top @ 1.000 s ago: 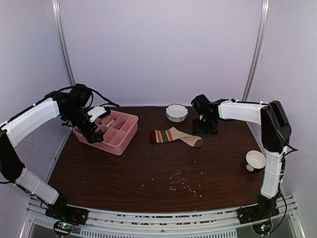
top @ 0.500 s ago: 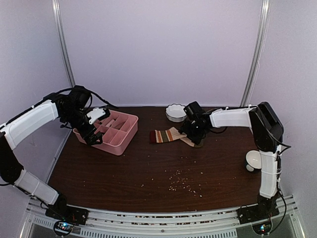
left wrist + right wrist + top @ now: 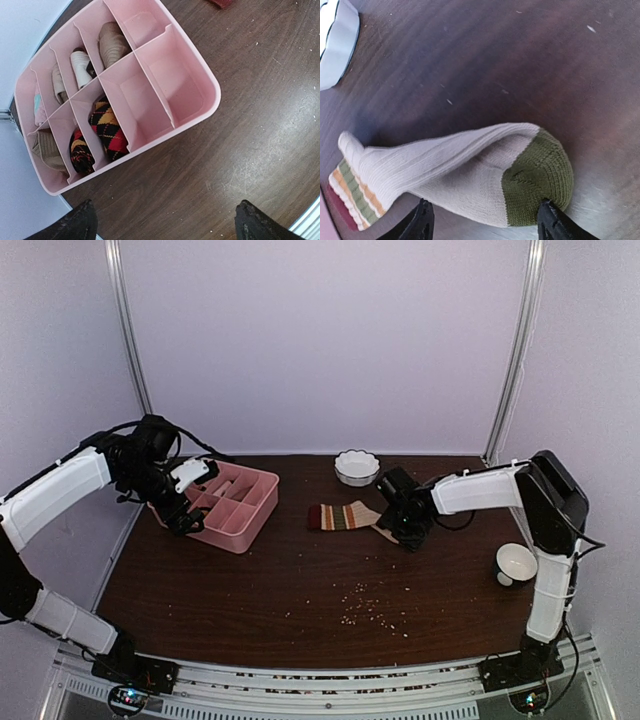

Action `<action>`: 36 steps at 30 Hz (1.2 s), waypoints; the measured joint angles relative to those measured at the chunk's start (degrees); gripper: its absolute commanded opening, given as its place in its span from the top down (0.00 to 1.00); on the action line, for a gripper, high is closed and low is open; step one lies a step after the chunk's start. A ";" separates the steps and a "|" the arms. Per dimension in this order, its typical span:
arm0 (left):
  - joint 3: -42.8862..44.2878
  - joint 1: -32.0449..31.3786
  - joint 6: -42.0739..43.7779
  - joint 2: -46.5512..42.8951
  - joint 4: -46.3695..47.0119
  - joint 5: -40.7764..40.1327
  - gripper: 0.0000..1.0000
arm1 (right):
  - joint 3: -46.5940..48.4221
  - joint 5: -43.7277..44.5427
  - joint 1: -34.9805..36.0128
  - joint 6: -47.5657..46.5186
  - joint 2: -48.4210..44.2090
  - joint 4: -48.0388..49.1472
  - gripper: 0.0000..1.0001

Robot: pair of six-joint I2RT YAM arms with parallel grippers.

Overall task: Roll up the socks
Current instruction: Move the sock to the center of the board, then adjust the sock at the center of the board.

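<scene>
Right gripper (image 3: 485, 222): moved from behind striped sock (image 3: 455, 165) to its toe; jaws part-open, straddling toe. Left gripper (image 3: 165, 225): wide open, empty.

A pink compartment tray (image 3: 172, 82) sits tilted across the dark wood worktop (image 3: 250, 100), its dividers making narrow and wide cells. The two widest cells are bare. Two argyle rolls in black, yellow and red (image 3: 106, 127) fill neighbouring cells, with a tan ribbed roll (image 3: 45, 150) in the corner cell beside them. Further along lie a brown roll (image 3: 112, 44), a white one (image 3: 80, 65) and a beige one (image 3: 58, 82). The left end effector (image 3: 170, 225) hangs over bare wood near the tray, its dark fingertips (image 3: 80, 222) spread wide with nothing between them.
</scene>
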 measured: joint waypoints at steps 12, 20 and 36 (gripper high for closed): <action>0.09 0.00 -0.02 -3.10 -2.23 2.05 0.02 | -20.26 1.38 11.58 -7.13 -13.66 8.74 0.31; 0.57 0.00 0.02 -3.69 -4.20 4.85 0.02 | -32.33 5.97 15.63 -8.15 -30.21 -3.82 0.28; 1.11 0.02 0.26 -3.67 -5.49 5.57 0.02 | 15.10 8.31 18.88 -23.45 5.99 -10.21 0.33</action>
